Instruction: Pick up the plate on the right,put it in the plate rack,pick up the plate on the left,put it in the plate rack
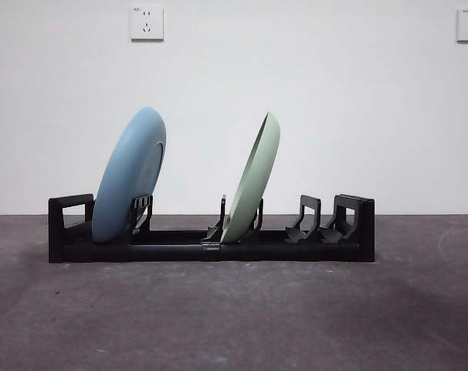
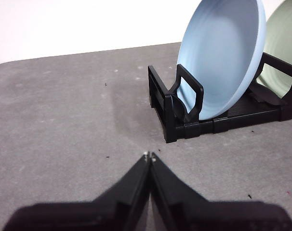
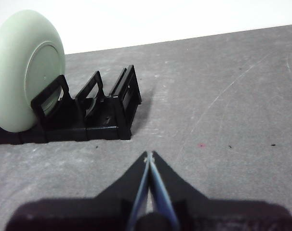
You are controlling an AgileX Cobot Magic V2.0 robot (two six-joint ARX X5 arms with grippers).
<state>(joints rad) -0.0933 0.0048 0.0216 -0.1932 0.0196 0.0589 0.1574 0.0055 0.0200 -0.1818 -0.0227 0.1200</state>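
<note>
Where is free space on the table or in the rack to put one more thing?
In the plate rack, the slots between the green plate and the rack's far looped end hold nothing. The table is bare in front of the rack. Crowded: the end where the blue plate leans.

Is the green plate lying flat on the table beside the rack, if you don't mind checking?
No, the green plate stands on edge in the plate rack, leaning between its prongs, right of the blue plate.

Both pincers (image 2: 150, 156) (image 3: 149, 155) matte black, seemingly metal-tipped (left).
</note>
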